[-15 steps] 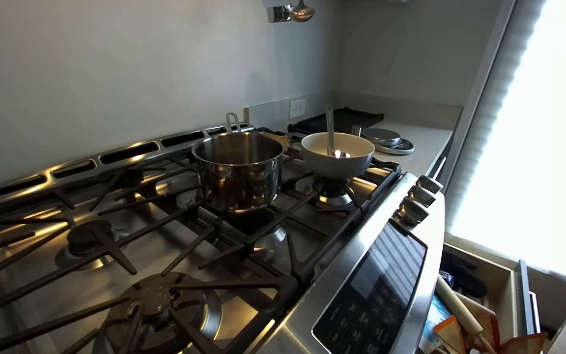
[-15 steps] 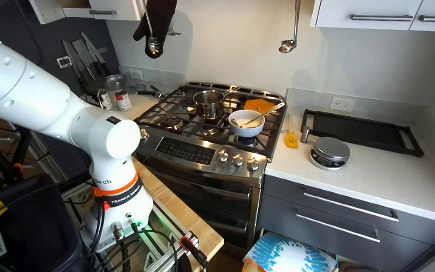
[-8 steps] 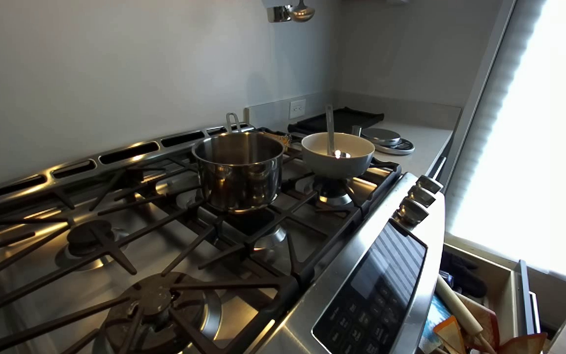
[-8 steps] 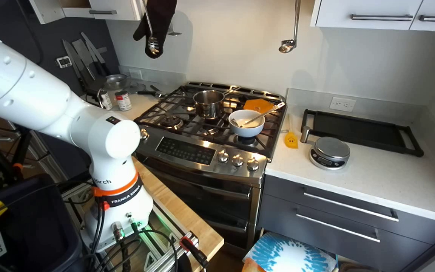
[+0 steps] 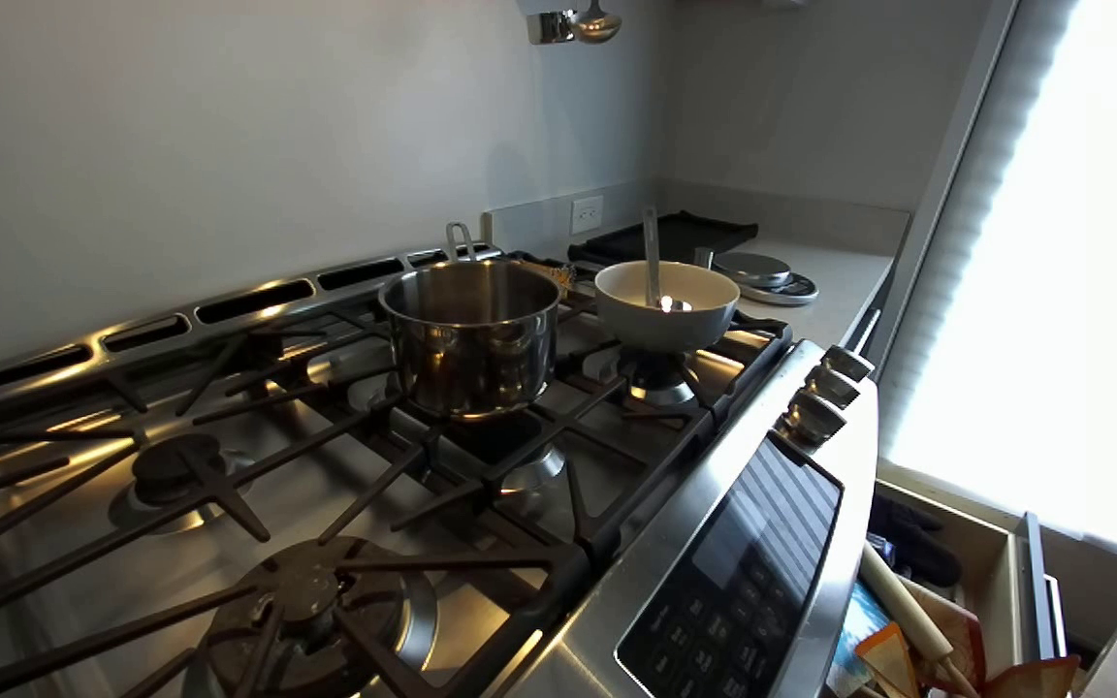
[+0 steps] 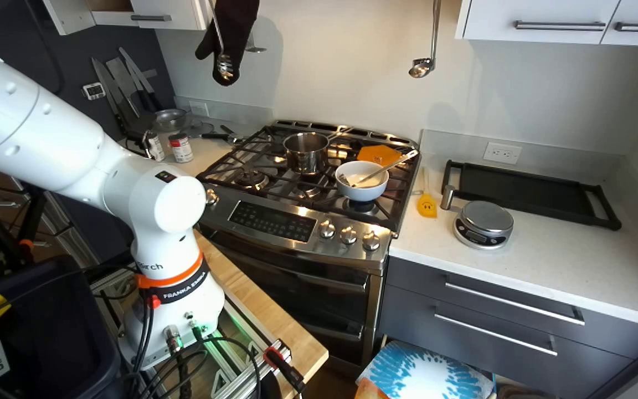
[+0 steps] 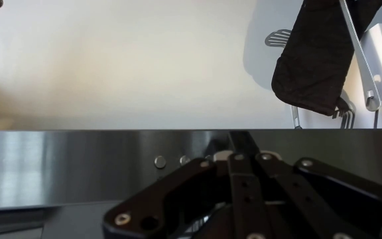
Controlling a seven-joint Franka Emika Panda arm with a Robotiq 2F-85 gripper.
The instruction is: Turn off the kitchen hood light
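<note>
Along the wall [image 6: 352, 66] stands the range [image 6: 297, 293], steel and black in both exterior views. Beside it runs the bench [image 6: 557, 255], a pale worktop above dark drawers [image 6: 474, 302]. Near the range's other end, in an exterior view, the white arm [image 6: 130, 180] rises from its base and passes out of sight. Next comes the hood [image 7: 111, 166], a steel band spanning the width of the wrist view. A black tray [image 6: 524, 191] lies at the back of the bench. A dark oven mitt [image 7: 313, 66] hangs by the wall, beside hanging utensils [image 7: 359, 53]. The end effector [image 7: 243, 142] is closed, its jaws together, and stands before the hood's face; whether it touches the steel cannot be told. On the range stands an upright steel pot [image 5: 476, 359], and near it a white bowl [image 5: 667, 325] with a long-handled utensil [image 5: 653, 250] leaning on its rim. On the bench sit a round kitchen scale [image 6: 484, 221] and, between scale and range, a yellow spatula [image 6: 426, 205]. Smallest are the round buttons [image 7: 160, 162] on the hood, one partly hidden by the end effector; which button serves the light cannot be told.
</note>
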